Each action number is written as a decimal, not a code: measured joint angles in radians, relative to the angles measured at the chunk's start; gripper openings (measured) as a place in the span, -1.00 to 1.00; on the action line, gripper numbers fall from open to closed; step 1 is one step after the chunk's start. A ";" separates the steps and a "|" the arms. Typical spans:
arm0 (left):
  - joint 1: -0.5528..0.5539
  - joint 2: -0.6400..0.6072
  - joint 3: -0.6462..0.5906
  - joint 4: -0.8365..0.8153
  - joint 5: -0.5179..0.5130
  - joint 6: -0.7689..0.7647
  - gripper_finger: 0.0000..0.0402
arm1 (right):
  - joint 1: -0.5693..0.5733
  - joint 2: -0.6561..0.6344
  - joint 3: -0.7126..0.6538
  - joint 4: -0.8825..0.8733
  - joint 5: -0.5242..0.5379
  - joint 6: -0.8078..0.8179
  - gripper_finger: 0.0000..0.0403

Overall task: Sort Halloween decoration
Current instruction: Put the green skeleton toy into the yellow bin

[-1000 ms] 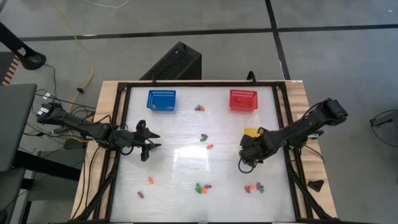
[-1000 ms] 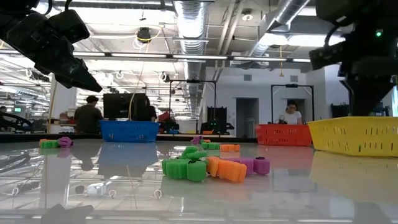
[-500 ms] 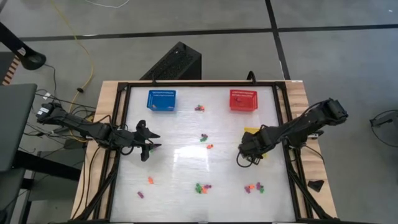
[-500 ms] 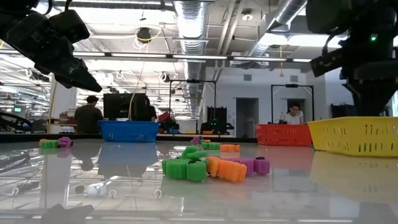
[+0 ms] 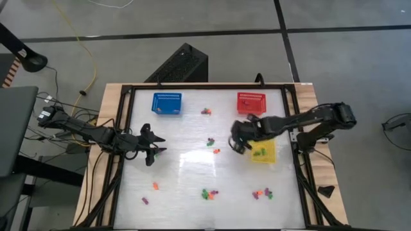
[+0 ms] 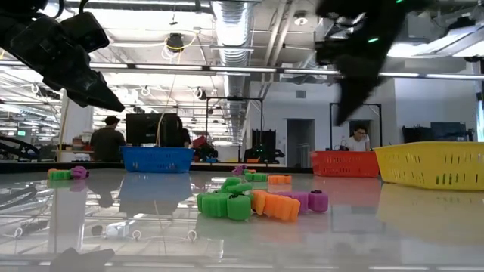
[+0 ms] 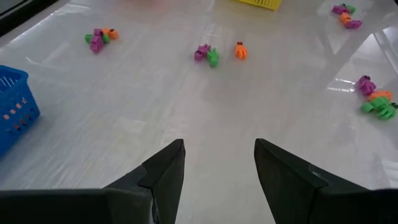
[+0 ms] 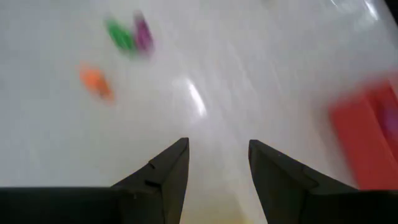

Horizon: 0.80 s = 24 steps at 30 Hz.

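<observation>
1. Orange, purple and green trinkets (image 5: 209, 142) lie just ahead of the right gripper (image 5: 236, 136), which hangs above the table with fingers apart and empty; more lie in small clusters around both grippers.
2. Yellow basket (image 5: 263, 151) sits just behind it, red basket (image 5: 250, 103) beside, blue basket (image 5: 167, 103) well away.
3. Left gripper (image 5: 153, 149) waits over the table's left side, fingers apart, empty.
4. Likely step: reaching for one trinket. Lower straight over a single piece, straddle it, close gently.
5. No writing is readable.
</observation>
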 joint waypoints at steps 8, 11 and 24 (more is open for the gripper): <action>0.000 0.000 0.000 0.000 0.003 -0.007 -0.09 | -0.192 0.183 0.000 0.519 -0.254 -0.338 -0.03; 0.000 0.000 0.000 0.000 0.003 -0.009 -0.09 | -0.231 0.244 0.000 0.567 -0.488 -0.355 -0.03; 0.000 0.000 0.000 -0.002 -0.009 0.027 -0.09 | -0.181 0.421 0.051 0.806 -0.247 -0.419 -0.03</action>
